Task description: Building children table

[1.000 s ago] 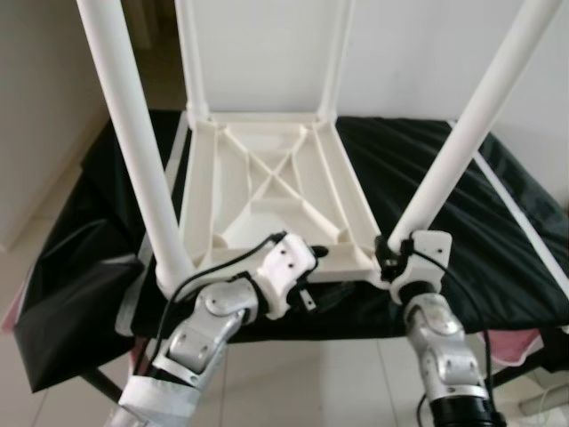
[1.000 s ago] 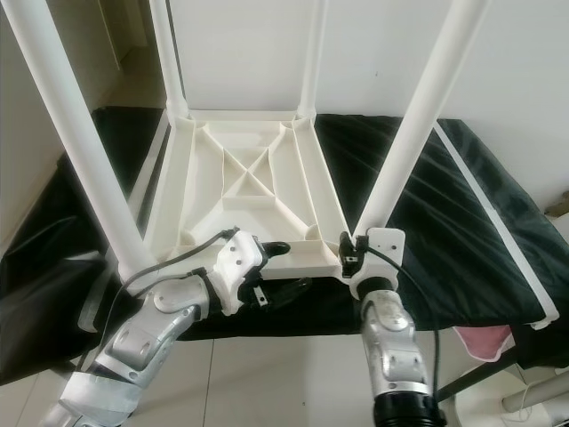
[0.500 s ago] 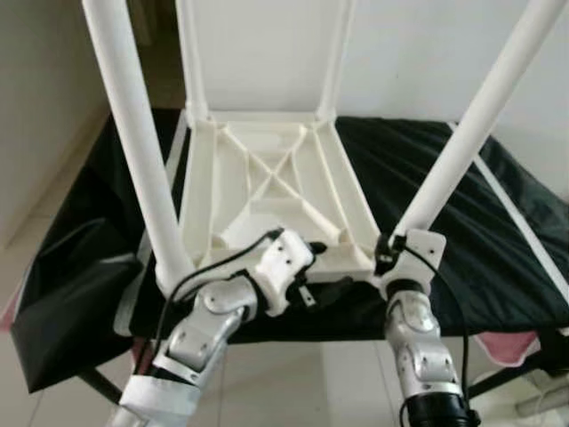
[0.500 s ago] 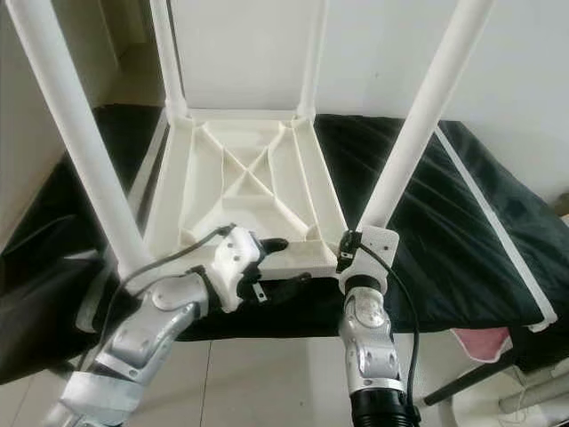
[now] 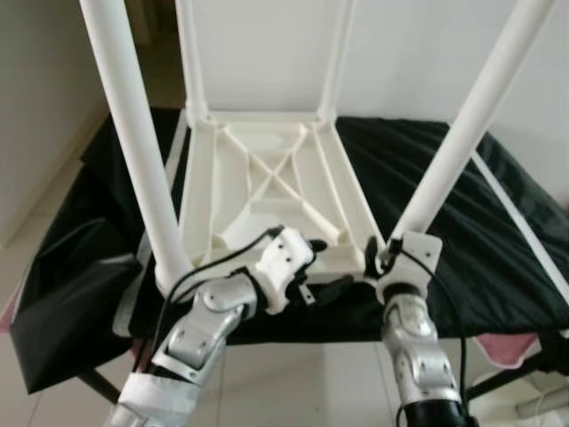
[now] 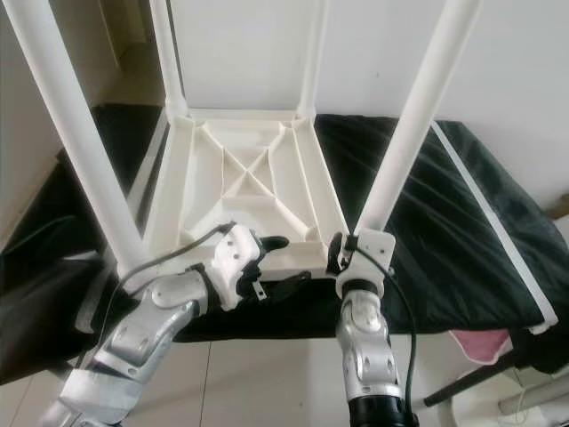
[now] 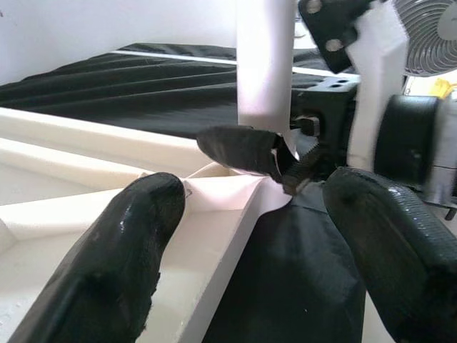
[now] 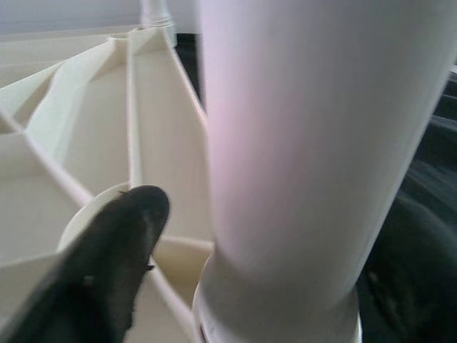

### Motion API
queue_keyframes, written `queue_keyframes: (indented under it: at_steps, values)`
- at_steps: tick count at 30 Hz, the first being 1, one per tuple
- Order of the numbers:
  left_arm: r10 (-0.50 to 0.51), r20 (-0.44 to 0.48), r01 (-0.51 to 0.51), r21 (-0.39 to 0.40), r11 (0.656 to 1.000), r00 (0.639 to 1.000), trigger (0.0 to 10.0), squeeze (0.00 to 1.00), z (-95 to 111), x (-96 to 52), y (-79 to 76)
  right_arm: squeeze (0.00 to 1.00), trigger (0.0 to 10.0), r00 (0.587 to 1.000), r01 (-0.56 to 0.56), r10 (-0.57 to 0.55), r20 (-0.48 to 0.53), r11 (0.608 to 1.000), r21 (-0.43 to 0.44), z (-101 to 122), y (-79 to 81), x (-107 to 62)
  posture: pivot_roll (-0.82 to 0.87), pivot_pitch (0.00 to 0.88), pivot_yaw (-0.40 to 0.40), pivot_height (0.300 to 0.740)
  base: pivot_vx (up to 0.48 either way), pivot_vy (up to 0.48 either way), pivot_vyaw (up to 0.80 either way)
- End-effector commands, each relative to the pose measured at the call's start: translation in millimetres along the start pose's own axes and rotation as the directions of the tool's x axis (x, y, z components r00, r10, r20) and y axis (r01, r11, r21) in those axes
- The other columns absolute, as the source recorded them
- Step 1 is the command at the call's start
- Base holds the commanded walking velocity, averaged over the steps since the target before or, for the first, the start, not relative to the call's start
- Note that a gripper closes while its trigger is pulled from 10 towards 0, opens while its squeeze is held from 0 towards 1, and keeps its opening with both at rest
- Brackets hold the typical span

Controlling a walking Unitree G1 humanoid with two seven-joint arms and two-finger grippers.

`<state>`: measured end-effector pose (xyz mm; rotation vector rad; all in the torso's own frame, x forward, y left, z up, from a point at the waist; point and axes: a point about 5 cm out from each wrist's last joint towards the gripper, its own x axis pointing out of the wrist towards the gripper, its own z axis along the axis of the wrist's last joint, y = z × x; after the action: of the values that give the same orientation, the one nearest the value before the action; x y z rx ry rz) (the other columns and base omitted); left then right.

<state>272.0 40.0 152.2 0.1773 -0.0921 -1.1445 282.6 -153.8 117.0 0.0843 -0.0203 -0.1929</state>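
The white children table lies upside down on a black-covered surface, its ribbed underside facing up and its four white legs rising from the corners. Its near edge sits close to the near edge of the surface, towards the left half.

The left gripper is at the table's near edge — its fingers are spread apart, one black finger resting over the white rim and the other below and outside it, over the black cover, so the rim lies between them without being clamped.

The right gripper is at the near right corner, at the base of the near right leg. One finger lies beside the leg's socket — whether the fingers actually grip the leg cannot be told.
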Motion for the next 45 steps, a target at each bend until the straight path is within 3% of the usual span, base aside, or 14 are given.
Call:
queue_keyframes:
  at_steps: [1,2,11,20,25,26,27,28,29,36,37,39,40,45]
  values:
    - [0.007,-0.008,-0.007,0.002,1.000,1.000,10.0,0.00,-0.4,-1.1,-0.8,0.34,10.0,0.999,-0.042,0.043,0.024,0.998,-0.044,4.9,-5.4,-3.4,-0.01,0.000,-0.053,0.740,0.000,0.000,0.00]
    - [0.008,-0.008,-0.008,0.002,1.000,1.000,10.0,0.00,-0.4,-1.3,-0.7,0.00,10.0,0.998,-0.058,0.059,0.029,0.997,-0.053,6.1,-9.0,-3.4,-0.01,0.000,-0.053,0.740,0.000,0.000,0.00]
    - [0.013,-0.020,-0.012,0.028,1.000,1.000,10.0,0.00,-1.9,-1.8,-1.2,0.00,10.0,0.979,-0.192,0.198,0.048,0.976,-0.101,10.3,-22.5,-1.9,-0.01,0.000,-0.051,0.740,0.000,0.000,0.00]
    - [0.016,-0.024,-0.015,0.048,0.999,1.000,10.0,0.00,-1.7,-0.2,-1.7,0.00,10.0,0.923,-0.377,0.384,0.024,0.915,-0.143,20.0,-34.5,8.3,-0.02,0.000,-0.044,0.740,0.000,0.000,0.00]
    - [0.022,-0.028,-0.020,0.064,0.998,0.999,10.0,0.00,-1.6,0.6,-1.4,0.00,10.0,0.871,-0.487,0.489,-0.038,0.853,-0.189,17.9,-43.9,14.1,-0.02,0.000,-0.042,0.740,0.000,0.000,0.00]
    - [0.023,-0.030,-0.021,0.070,0.997,0.999,10.0,0.00,-1.6,0.7,-1.1,0.00,10.0,0.848,-0.527,0.526,-0.065,0.824,-0.207,16.2,-45.2,14.5,-0.02,0.000,-0.040,0.740,0.000,0.000,0.00]
    - [0.023,-0.030,-0.021,0.070,0.997,0.999,10.0,0.00,-1.6,0.7,-1.1,0.00,10.0,0.848,-0.527,0.526,-0.065,0.824,-0.207,16.2,-45.2,14.5,-0.02,0.000,-0.040,0.740,0.000,0.000,0.00]
    - [0.024,-0.031,-0.021,0.075,0.997,0.999,10.0,0.00,-1.6,0.8,-0.9,0.00,10.0,0.832,-0.553,0.549,-0.084,0.804,-0.218,15.0,-46.0,14.5,-0.02,0.000,-0.040,0.740,0.000,0.000,0.00]
    - [0.024,-0.032,-0.022,0.078,0.997,0.999,10.0,0.00,-1.3,1.0,-0.3,0.00,10.0,0.771,-0.636,0.622,-0.136,0.739,-0.221,10.5,-44.7,13.4,-0.02,0.002,-0.038,0.740,0.000,0.000,0.00]
    - [0.014,-0.029,-0.012,0.081,0.997,0.999,10.0,0.00,-0.2,3.8,-0.6,0.00,10.0,0.710,-0.703,0.680,-0.181,0.670,-0.241,7.1,-41.2,19.2,-0.03,0.005,-0.031,0.740,0.000,0.000,0.00]
    - [0.011,-0.027,-0.008,0.082,0.997,1.000,10.0,0.00,0.3,5.0,-1.0,0.00,4.0,0.701,-0.712,0.690,-0.183,0.657,-0.249,8.4,-41.2,22.9,-0.03,0.004,-0.032,0.740,0.000,0.000,0.00]
    - [0.009,-0.026,-0.006,0.083,0.997,1.000,10.0,0.00,0.6,5.7,-1.2,0.00,4.0,0.694,-0.717,0.696,-0.183,0.649,-0.255,9.4,-41.3,25.4,-0.03,0.004,-0.032,0.740,0.000,0.000,0.00]
    - [0.008,-0.024,-0.006,0.083,0.997,1.000,10.0,0.00,0.9,6.1,-1.3,0.00,0.0,0.683,-0.728,0.706,-0.190,0.634,-0.263,10.9,-43.0,27.8,-0.03,0.007,-0.038,0.740,0.000,0.000,0.00]
    - [0.013,-0.025,-0.011,0.082,0.997,1.000,10.0,0.00,0.5,5.6,-1.4,0.00,0.0,0.679,-0.732,0.706,-0.200,0.631,-0.258,10.9,-46.2,28.9,-0.03,0.008,-0.041,0.740,0.000,0.000,0.00]
